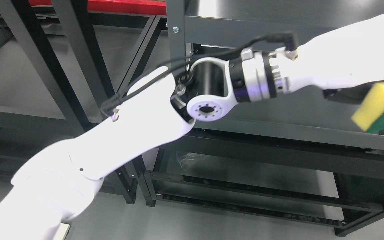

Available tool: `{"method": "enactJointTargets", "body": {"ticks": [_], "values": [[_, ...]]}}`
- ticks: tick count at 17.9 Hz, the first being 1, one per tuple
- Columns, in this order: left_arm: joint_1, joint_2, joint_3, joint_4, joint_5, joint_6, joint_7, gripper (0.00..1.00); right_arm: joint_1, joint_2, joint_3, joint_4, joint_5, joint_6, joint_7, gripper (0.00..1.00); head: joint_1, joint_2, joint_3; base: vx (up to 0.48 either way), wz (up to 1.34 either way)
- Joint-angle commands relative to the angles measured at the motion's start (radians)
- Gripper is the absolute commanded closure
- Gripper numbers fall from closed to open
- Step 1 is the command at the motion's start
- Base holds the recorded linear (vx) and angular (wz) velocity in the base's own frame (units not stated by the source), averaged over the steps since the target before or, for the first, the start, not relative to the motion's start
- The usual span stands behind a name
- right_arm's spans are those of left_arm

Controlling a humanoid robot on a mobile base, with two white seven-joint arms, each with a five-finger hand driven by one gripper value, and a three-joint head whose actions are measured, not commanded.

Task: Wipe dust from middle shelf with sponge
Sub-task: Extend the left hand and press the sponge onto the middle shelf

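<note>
dark grey metal shelving unit (245, 31) fills the view, middle shelf (278, 113) running right | white left arm (118, 133) crosses from lower left over that shelf | white-shelled left hand (348, 60) at right edge, clasping the sponge | yellow foam sponge with green scouring face (380, 108) tilted, just above the shelf surface

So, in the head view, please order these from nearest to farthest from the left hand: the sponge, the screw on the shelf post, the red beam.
Measured from the left hand:
1. Sponge: yellow and green, held right at the hand, at the right edge.
2. Screw: on the grey shelf post, top centre.
3. Red beam: along the top edge, farther left.
</note>
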Motion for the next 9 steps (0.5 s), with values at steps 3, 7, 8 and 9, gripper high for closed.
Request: {"method": "enactJointTargets", "body": {"ticks": [3,7,8,9], "values": [[-0.16,0.018,-0.168,0.221,-0.094,-0.001,0.082,1.0,0.0,-0.017,0.0,-0.017,0.0,0.001,0.0,0.0,0.0,0.0,0.0,0.0,0.0],[-0.159,0.018,-0.168,0.278,-0.156,-0.001,0.102,1.0,0.0,-0.017,0.0,-0.017,0.0,0.001,0.0,0.0,0.0,0.0,0.0,0.0,0.0],[-0.159,0.018,-0.165,0.276,-0.164,-0.004,0.102,1.0,0.0,-0.017,0.0,-0.017,0.0,0.001,0.0,0.0,0.0,0.0,0.0,0.0,0.0],[-0.156,0.018,-0.157,0.273,-0.167,-0.013,0.102,1.0,0.0,-0.017,0.001,-0.017,0.0,0.001,0.0,0.0,0.0,0.0,0.0,0.0,0.0]]}}
